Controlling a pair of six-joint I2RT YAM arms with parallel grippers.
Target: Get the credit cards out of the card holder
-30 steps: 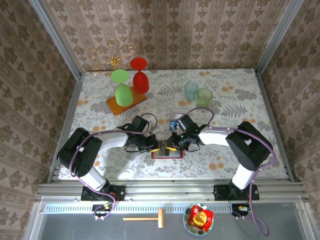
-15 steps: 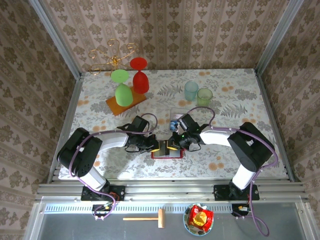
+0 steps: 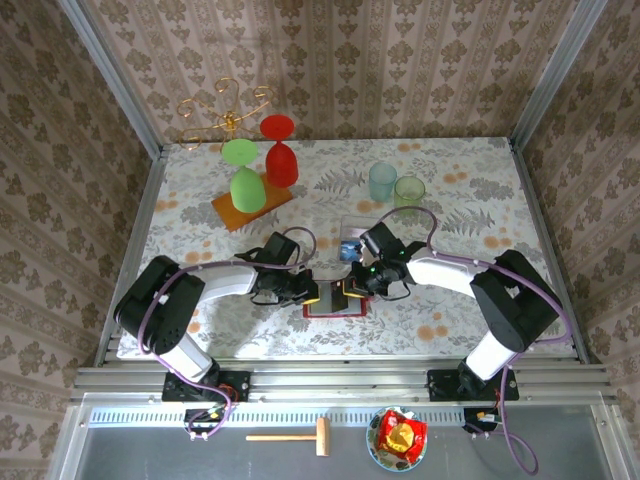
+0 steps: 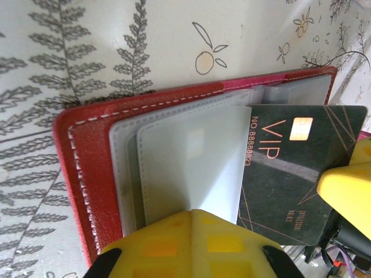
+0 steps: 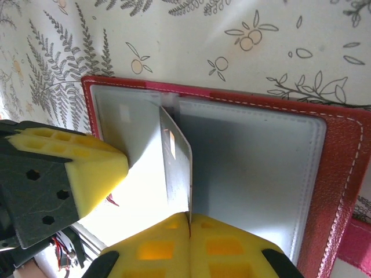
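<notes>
The red card holder (image 3: pixel 335 308) lies open on the table near the front, its greyish clear pockets (image 4: pixel 174 156) facing up. My left gripper (image 4: pixel 194 211) is shut on the edge of one clear pocket leaf. A black credit card (image 4: pixel 295 174) marked VIP sticks partly out of a pocket toward the right. My right gripper (image 5: pixel 189 215) is shut on that black card (image 5: pixel 177 162), which stands on edge above the holder (image 5: pixel 342 174). The two grippers (image 3: pixel 312 292) (image 3: pixel 350 290) face each other over the holder. A pale card (image 3: pixel 356 226) and a blue card (image 3: pixel 347 250) lie on the table just behind.
An orange board (image 3: pixel 250 208) at the back left carries an upturned green glass (image 3: pixel 245 180) and a red one (image 3: pixel 280 150), with a gold wire rack (image 3: pixel 225 108) behind. Two tumblers (image 3: pixel 383 180) (image 3: pixel 408 192) stand at the back centre. The table's metal front rail (image 3: pixel 340 375) is close below the holder.
My right gripper has closed on the black card and its arm has shifted a little to the right. The left gripper has stayed shut in place.
</notes>
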